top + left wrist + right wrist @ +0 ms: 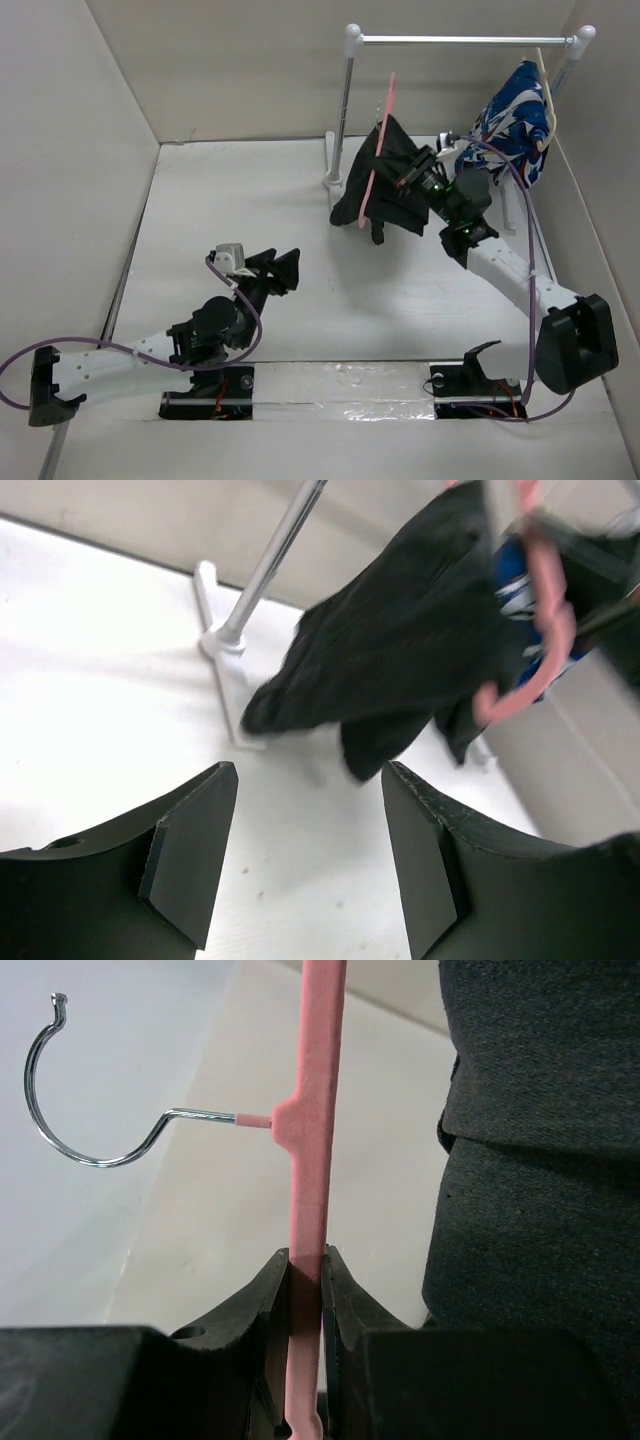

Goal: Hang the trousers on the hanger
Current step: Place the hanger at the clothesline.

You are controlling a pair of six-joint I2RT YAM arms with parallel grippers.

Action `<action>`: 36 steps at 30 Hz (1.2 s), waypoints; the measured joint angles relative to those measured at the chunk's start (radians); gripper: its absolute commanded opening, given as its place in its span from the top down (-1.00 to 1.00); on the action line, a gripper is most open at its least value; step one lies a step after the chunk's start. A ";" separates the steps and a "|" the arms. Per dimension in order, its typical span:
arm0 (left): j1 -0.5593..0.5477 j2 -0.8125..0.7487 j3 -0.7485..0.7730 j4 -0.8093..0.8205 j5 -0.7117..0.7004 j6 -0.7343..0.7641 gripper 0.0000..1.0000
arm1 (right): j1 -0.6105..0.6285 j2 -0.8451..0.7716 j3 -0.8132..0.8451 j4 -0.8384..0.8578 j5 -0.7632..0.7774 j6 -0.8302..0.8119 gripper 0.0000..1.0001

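Your right arm (500,265) has its jaws clamped on the hanger (312,1160), the trousers (395,185) draped over it, its long axis upright near the rail (460,40), while the left arm (150,345) waits well apart, jaws spread and empty.

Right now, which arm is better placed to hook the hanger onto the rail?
Right. Its tool is shut on the pink hanger, with the black trousers draped over it, close to the rail. The left tool is open, empty, well above the table, away from the rail.
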 measured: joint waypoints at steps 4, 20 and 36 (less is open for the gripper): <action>0.011 0.018 -0.025 -0.004 0.003 -0.003 -0.12 | -0.093 0.032 0.167 -0.094 -0.038 -0.003 1.00; 0.016 -0.037 -0.025 -0.010 0.013 -0.019 -0.12 | -0.242 0.327 0.496 -0.228 -0.140 0.000 1.00; 0.016 -0.011 -0.025 -0.012 0.017 -0.023 -0.12 | -0.282 0.415 0.574 -0.192 -0.191 0.045 1.00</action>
